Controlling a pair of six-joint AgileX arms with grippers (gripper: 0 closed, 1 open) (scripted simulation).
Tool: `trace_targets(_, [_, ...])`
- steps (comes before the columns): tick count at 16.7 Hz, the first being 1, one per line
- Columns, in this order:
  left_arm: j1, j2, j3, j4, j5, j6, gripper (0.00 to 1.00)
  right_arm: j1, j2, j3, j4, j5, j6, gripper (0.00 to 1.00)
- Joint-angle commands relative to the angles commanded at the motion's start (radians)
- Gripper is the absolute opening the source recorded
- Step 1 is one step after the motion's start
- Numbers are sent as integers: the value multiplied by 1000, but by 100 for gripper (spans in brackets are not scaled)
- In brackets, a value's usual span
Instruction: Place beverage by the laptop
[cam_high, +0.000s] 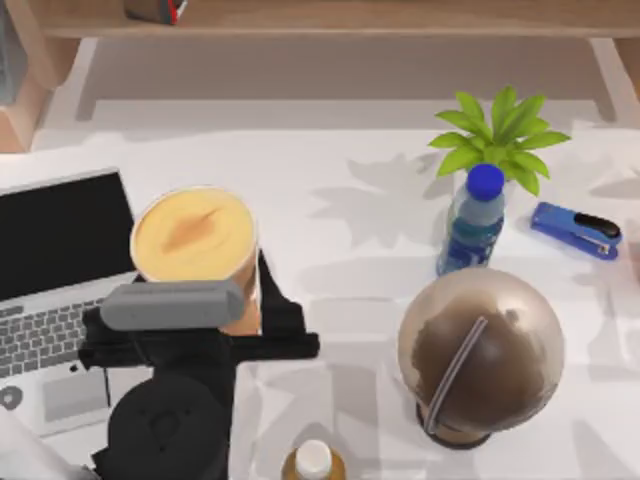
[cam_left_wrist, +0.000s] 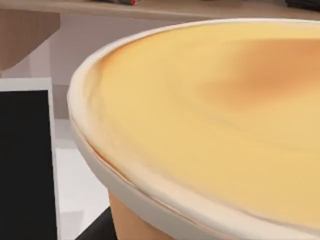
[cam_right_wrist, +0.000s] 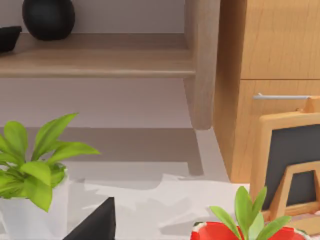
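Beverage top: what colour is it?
Yellow-orange with a darker orange smear, rimmed in off-white; the beverage shows it best in the left wrist view.

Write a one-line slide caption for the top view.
Left gripper at the cup beside the laptop; water bottle, globe, plant and stapler to the right.

Globe, water bottle, stapler
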Motion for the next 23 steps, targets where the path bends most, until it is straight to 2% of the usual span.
trace_targets(5, [-1, 76, -10, 74, 2, 1, 0, 0, 0, 0, 0, 0, 0, 100])
trace_targets(13, [0, 122, -37, 75, 6, 1, 0, 0, 0, 0, 0, 0, 0, 100])
trace_targets(23, [0, 122, -37, 75, 6, 1, 75, 0, 0, 0, 0, 0, 0, 100])
